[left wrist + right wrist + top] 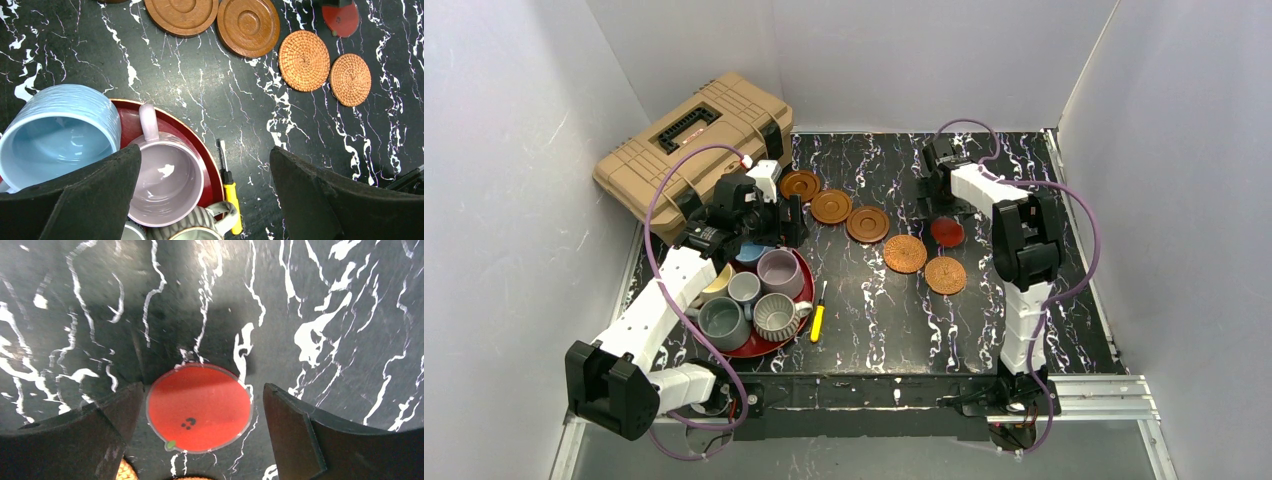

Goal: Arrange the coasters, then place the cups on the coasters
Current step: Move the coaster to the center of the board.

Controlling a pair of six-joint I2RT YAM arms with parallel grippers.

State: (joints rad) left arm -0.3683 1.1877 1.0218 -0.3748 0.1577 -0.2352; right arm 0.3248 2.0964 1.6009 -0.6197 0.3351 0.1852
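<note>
Bench (864,330) carries our red tray (807,291) at left, six cups (724,322) crowded on it; our left claw (205,150) hangs wide apart over the mauve cup (167,180). Coasters (867,224) curve across mid-bench; our right claw (202,387), wide apart, straddles the small red coaster (199,407).

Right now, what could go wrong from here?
The mugs sit packed on the red tray; the open left gripper, above the mauve mug, may bump the light blue mug coming down.
The red coaster is flat; the open right gripper over it could slip off or shove it.
The yellow screwdriver beside the tray might snag a low-carried mug.
</note>
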